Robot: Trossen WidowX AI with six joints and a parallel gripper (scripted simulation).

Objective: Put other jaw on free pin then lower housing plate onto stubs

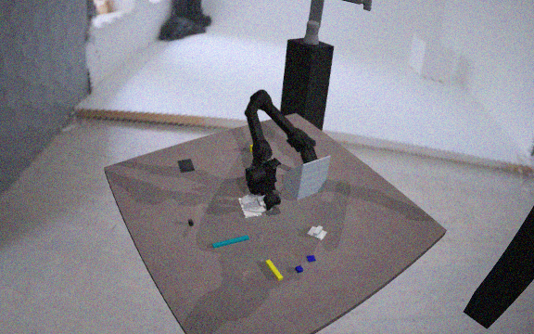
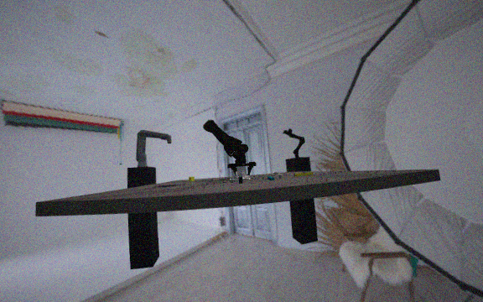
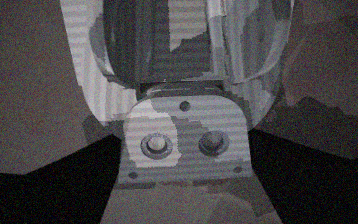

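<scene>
My gripper (image 1: 264,199) (image 2: 241,169) (image 3: 183,135) points down near the middle of the table and is shut on the pale housing plate (image 3: 185,160). In the wrist view the plate lies between the dark fingers. It has two large round holes, with a round stub end showing in each. Whether it is fully seated and level cannot be told. Beyond it, long grey rounded parts, seemingly the jaws (image 3: 250,45), lie over a white base (image 3: 77,60). The base also shows in the top view (image 1: 250,207), beside the fingers. The pins and the gear teeth are hidden.
An upright pale panel (image 1: 314,178) stands near the arm. A small white part (image 1: 317,232), a teal bar (image 1: 231,241), a yellow bar (image 1: 274,270) and two blue pieces (image 1: 311,258) (image 1: 298,269) lie nearer the front. A dark square (image 1: 185,165) and a small dark piece (image 1: 190,223) lie left.
</scene>
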